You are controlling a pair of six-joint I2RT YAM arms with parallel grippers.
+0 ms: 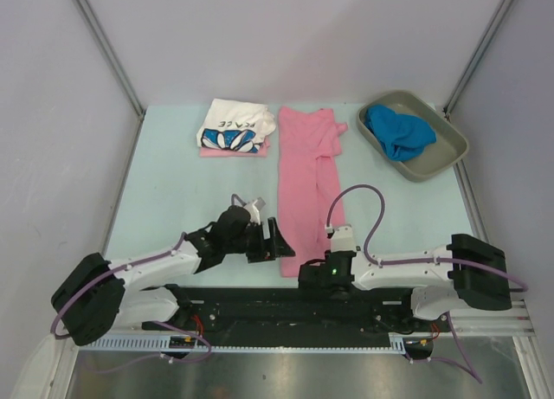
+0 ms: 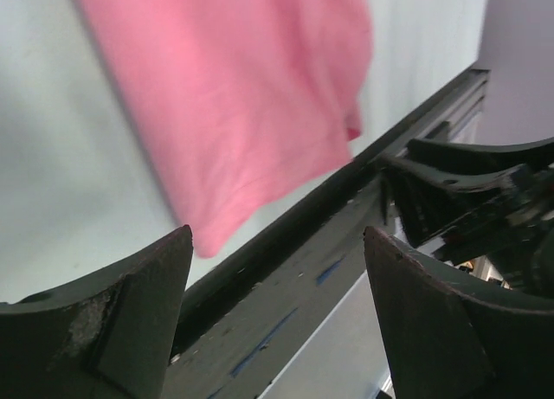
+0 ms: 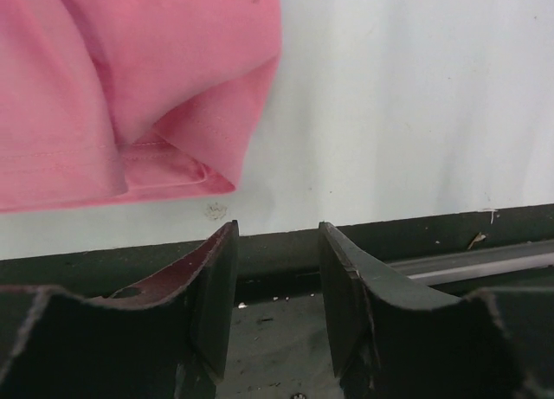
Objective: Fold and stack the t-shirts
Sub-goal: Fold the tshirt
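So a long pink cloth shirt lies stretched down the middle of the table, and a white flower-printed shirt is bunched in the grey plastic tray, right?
Not quite. What is bunched in the grey plastic tray is the bright blue shirt, as the top view shows. The long pink cloth shirt does lie stretched down the middle.

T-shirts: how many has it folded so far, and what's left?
Done: white printed shirt lies folded on a folded pink shirt. In progress: long pink shirt, folded lengthwise, open left gripper and right gripper near its hem. Left: blue shirt, crumpled in the tray.
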